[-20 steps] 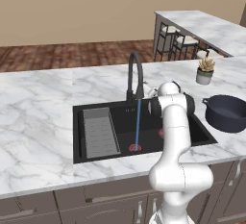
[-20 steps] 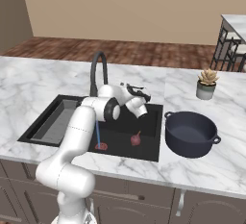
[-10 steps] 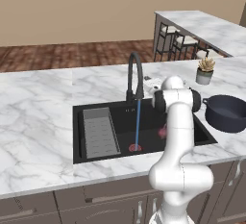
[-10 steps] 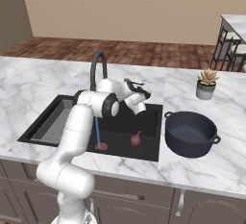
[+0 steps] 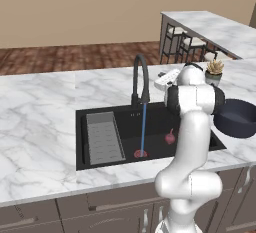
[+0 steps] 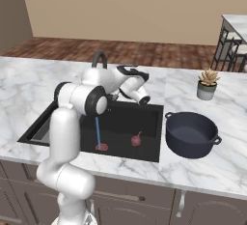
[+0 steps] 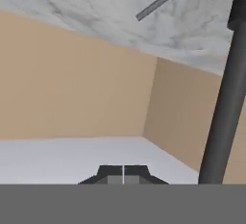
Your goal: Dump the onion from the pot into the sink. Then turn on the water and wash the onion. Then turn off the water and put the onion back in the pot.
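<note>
1. Right base view: step 1 looks done, the onion (image 6: 136, 139) sits on the sink (image 6: 144, 154) floor near its right wall, and the pot (image 6: 192, 133) stands empty on the counter just right of the sink.
2. Water (image 6: 98, 131) is running onto the red drain (image 6: 102, 147), beside the onion, not on it.
3. Gripper (image 6: 129, 69) is clenched on nothing, up by the faucet (image 6: 99, 59).
4. Left, I'd say: washing the onion, shutting off the water, then returning the onion.

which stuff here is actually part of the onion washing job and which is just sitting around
Part of the job: onion, sink, water running from the faucet, pot, shut gripper.

Just sitting around: potted plant, bar stools, ribbed tray.
</note>
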